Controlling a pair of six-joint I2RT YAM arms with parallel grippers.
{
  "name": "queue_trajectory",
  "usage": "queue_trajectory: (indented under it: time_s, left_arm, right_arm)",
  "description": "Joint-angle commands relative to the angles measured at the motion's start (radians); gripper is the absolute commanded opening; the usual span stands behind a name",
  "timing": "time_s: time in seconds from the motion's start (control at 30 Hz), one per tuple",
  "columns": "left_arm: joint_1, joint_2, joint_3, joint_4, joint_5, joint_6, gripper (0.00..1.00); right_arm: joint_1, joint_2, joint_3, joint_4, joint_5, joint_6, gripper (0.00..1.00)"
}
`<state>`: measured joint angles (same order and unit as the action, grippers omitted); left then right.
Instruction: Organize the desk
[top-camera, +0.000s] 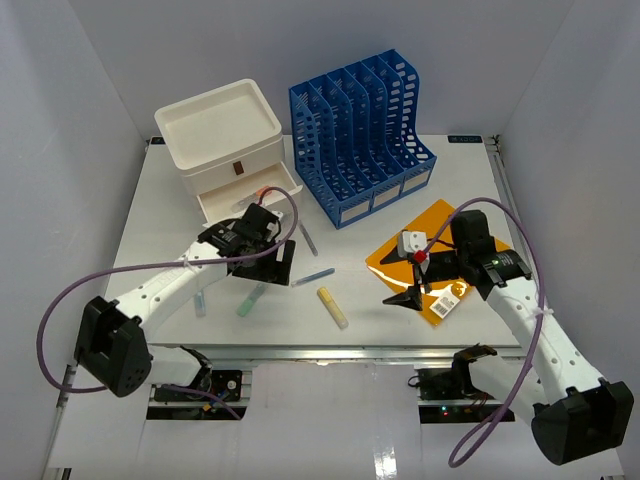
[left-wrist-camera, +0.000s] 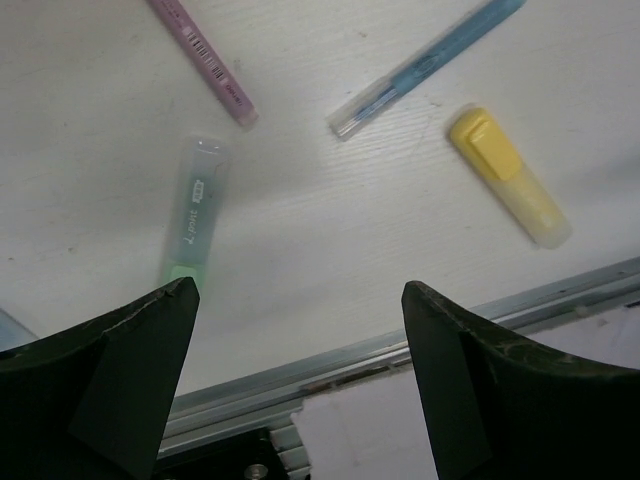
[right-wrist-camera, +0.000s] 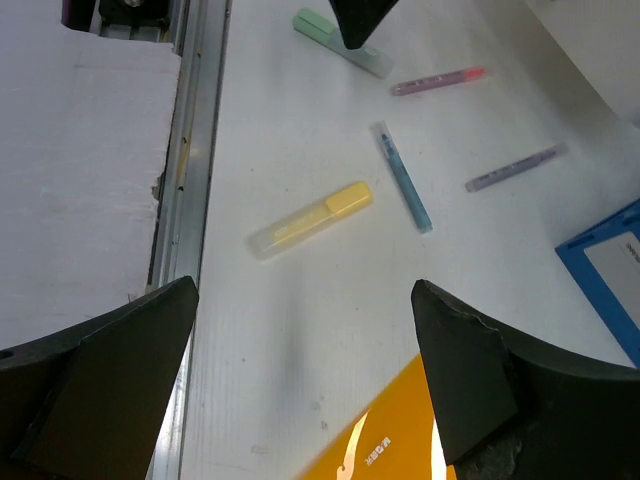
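Nearest us, our left claw and right claw both hang released, holding nothing, over the white counter spread beneath them. A yellow highlighter lies between them; farther back stand a drawer box and a blue file rack.

matt white desk, metal rail, glossy plastic highlighter.

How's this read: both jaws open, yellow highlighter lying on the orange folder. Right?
One error. The yellow highlighter lies on the bare desk, apart from the orange folder, as the top external view shows. Both jaws do stand open.
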<state>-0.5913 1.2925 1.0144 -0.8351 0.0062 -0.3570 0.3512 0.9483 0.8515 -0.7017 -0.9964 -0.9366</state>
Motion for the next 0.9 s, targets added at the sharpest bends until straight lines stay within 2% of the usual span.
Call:
queue_trajectory:
  time_s: [0.0, 0.13, 0.27, 0.47, 0.87]
  left_arm:
    - [-0.024, 0.076, 0.01, -0.057, -0.153, 0.075, 0.94]
    - [-0.037, 0.094, -0.039, -0.002, -0.228, 0.12, 0.94]
    - [-0.039, 0.083, -0.109, 0.117, -0.262, 0.172, 0.93]
    - [-0.039, 0.118, -0.188, 0.244, -0.22, 0.252, 0.84]
    - [-0.018, 0.231, -0.171, 0.273, -0.151, 0.339, 0.68]
  right_arm:
    - [-0.137, -0.019, -0.064, 0.042, -0.204, -0.059, 0.94]
    - [-0.228, -0.022, -0.11, 0.035, -0.279, -0.084, 0.94]
    - [-0.264, -0.043, -0.126, 0.034, -0.297, -0.084, 0.94]
    - [-0.28, -0.06, -0.138, 0.033, -0.294, -0.084, 0.93]
    - [-0.308, -0.079, -0.142, 0.033, -0.301, -0.077, 0.93]
